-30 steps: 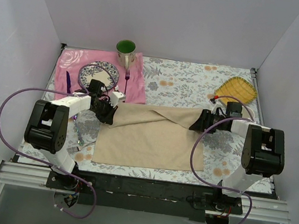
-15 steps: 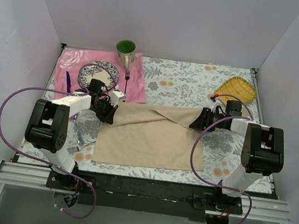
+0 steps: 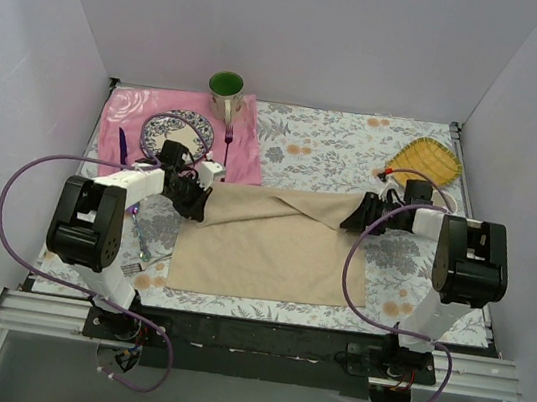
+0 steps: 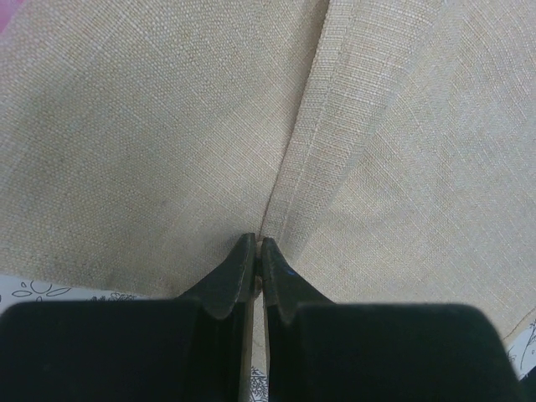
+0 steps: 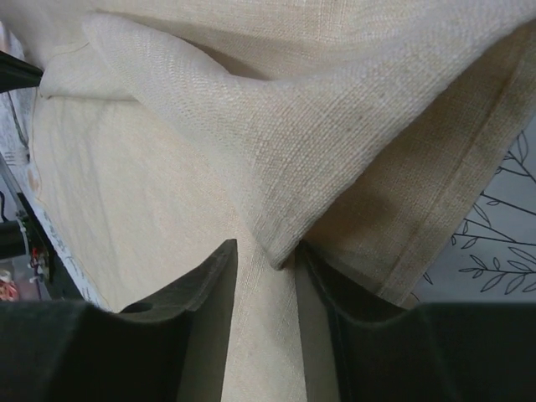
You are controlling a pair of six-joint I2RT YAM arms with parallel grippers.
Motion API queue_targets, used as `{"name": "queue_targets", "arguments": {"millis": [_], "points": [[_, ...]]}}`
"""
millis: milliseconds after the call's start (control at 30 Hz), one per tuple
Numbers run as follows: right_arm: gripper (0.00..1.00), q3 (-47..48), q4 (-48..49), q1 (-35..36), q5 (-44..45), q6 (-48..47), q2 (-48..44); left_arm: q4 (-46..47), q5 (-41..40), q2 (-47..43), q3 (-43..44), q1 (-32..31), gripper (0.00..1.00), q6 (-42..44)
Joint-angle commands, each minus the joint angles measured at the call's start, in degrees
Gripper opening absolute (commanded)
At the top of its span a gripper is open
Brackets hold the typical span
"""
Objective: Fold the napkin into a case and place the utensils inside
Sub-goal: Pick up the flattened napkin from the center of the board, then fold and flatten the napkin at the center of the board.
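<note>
Top external: mug [image 3: 226, 92], plate [image 3: 171, 130] beyond napkin [image 3: 272, 247].

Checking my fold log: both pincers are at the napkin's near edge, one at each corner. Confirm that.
Not the near edge. The top view shows the left pincer and the right pincer at the far edge of the napkin, one at each corner. Its near edge, toward the arm bases, lies flat with no pincer on it.

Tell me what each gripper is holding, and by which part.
The left gripper pinches the napkin at its far left corner, along the hem. The right gripper holds nothing yet: its jaws stand apart around the napkin's folded far right corner.
</note>
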Motion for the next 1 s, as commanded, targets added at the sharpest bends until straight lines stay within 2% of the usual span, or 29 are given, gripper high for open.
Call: {"name": "queue_targets", "arguments": {"millis": [0, 133, 167, 233, 300, 533, 767, 800, 867, 967], "points": [[0.31, 1.74, 2.17, 0.12, -2.46, 2.45, 2.74, 2.99, -1.27, 1.52, 1.30, -0.01, 0.00, -0.27], [0.21, 3.75, 2.26, 0.21, -2.47, 2.45, 2.83, 4.05, -1.88, 2.58, 2.27, -0.01, 0.00, -1.24], [0.17, 4.63, 1.56, 0.12, -2.29, 2.28, 2.92, 4.05, -2.06, 2.75, 2.71, -0.01, 0.00, -1.42], [0.02, 6.56, -1.58, 0.21, -2.38, 1.05, 3.18, 4.23, -2.15, 3.11, 4.11, 0.07, 0.00, -1.86], [0.01, 9.99, -4.58, 0.21, -2.56, -0.27, 3.10, 3.62, -1.89, 2.50, 5.08, 0.25, 0.00, -1.86], [0.01, 12.38, -21.01, -0.85, -4.31, -6.68, -6.47, 0.90, 1.01, -11.72, 3.59, 1.13, 0.00, 2.18], [0.01, 11.32, -40.61, -2.34, 2.79, -18.63, -10.53, -10.17, 2.68, -20.09, -0.97, 1.65, 0.00, 13.59], [0.01, 10.80, -44.11, -2.69, 3.59, -20.82, -10.62, -12.36, 2.86, -20.88, -3.15, 1.83, 0.00, 17.61], [0.01, 8.61, -46.77, -3.57, 5.34, -22.68, -10.88, -13.61, 2.86, -23.60, -5.54, 2.27, 0.00, 20.80], [0.01, 7.46, -45.65, -3.84, 8.95, -23.65, -12.11, -14.06, 1.38, -26.24, -10.55, 2.71, 0.00, 25.73]]}}
